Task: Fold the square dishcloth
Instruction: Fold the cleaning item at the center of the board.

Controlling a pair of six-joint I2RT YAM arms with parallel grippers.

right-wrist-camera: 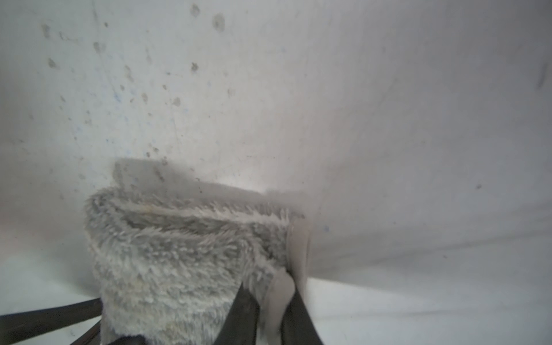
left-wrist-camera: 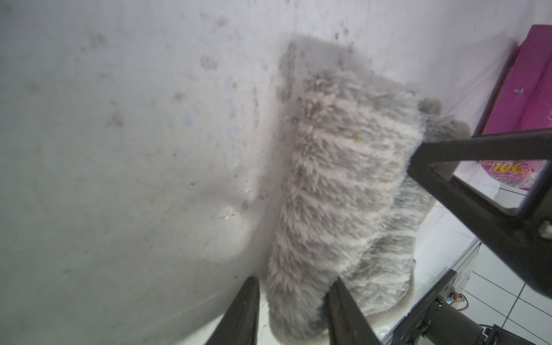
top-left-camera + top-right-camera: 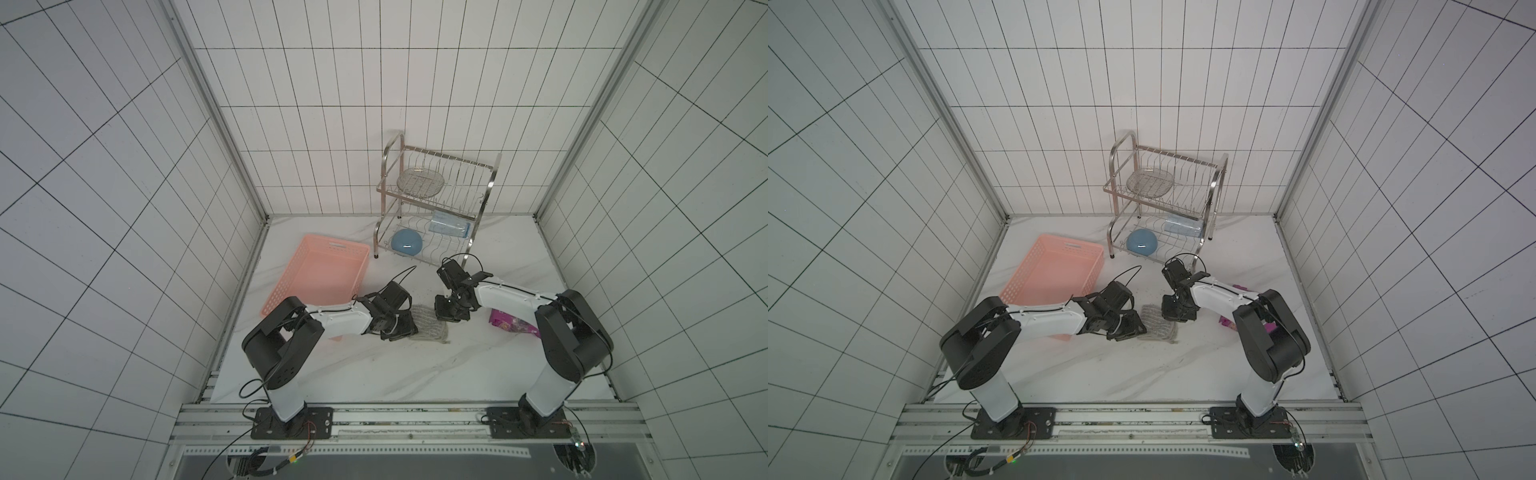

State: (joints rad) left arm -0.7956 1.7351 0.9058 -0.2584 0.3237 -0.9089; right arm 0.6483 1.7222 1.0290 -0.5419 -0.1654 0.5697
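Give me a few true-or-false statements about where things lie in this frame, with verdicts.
1. The square dishcloth lies on the table between the left hand and the right hand. True.
2. The dishcloth lies in the pink basket. False: it lies on the table beside the basket.
3. A blue bowl sits on the lower shelf of the rack. True.
4. The purple packet lies in the rack. False: it lies on the table, outside the rack.
5. The dishcloth is spread flat in one layer. False: the wrist views show it doubled over.
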